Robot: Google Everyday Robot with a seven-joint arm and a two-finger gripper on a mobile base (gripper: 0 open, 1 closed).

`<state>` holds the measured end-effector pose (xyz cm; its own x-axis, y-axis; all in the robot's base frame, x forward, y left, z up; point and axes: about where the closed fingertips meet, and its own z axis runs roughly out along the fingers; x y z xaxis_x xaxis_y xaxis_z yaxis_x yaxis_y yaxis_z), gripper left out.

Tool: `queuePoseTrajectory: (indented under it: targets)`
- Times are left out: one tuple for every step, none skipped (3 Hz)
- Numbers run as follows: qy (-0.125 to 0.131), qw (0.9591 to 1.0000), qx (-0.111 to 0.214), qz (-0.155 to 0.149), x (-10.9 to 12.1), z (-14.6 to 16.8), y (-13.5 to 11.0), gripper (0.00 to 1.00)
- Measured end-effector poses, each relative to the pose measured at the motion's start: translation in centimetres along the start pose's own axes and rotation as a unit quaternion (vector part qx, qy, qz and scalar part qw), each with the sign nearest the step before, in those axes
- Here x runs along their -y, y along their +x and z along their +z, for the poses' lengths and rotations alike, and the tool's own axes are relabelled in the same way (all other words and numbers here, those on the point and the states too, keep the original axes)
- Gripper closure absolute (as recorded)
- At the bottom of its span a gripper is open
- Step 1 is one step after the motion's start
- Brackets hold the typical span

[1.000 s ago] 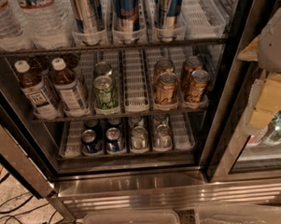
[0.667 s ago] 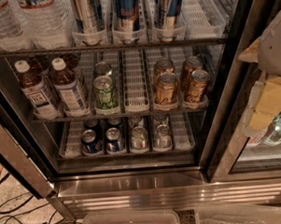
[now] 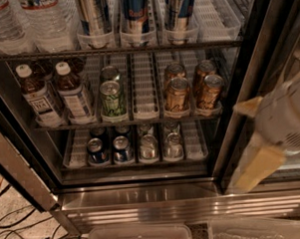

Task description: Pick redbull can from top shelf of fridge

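The fridge [image 3: 183, 202] stands open in front of me, its steel base below. On the top shelf [image 3: 117, 51], three tall blue-and-silver redbull cans stand in clear lane trays: one on the left [image 3: 93, 14], one in the middle [image 3: 135, 12] with red lettering, one on the right [image 3: 179, 8]. Their tops are cut off by the frame's edge. My gripper [image 3: 251, 137] hangs at the right, in front of the black door post and well below and right of those cans. Its two beige fingers stand apart and hold nothing.
Water bottles [image 3: 41, 21] fill the top shelf's left. The middle rack holds tea bottles [image 3: 39, 96], a green can [image 3: 112, 95] and bronze cans [image 3: 178, 93]. Short blue cans [image 3: 96, 149] and silver cans [image 3: 148, 146] sit lowest. Clear bins [image 3: 140, 236] and floor cables [image 3: 20, 232] lie below.
My gripper has moved left and down at the right side, and more of it shows now. The cans and bottles have not moved.
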<state>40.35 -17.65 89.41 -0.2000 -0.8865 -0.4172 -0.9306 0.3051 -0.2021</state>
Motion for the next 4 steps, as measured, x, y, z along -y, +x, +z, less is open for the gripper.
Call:
queuePoseTrajectory:
  targets:
    - [-0.01,0.996,0.082,0.035,-2.1,5.0,-0.6,0.0]
    - [-0.01,0.984,0.171,0.052,-2.6,7.1,-3.5,0.0]
    - [0.016,0.9667,0.25,0.052,-2.8,6.6,-8.7,0.0]
    - [0.054,0.9464,0.307,0.085,-2.9,4.9,-13.9,0.0]
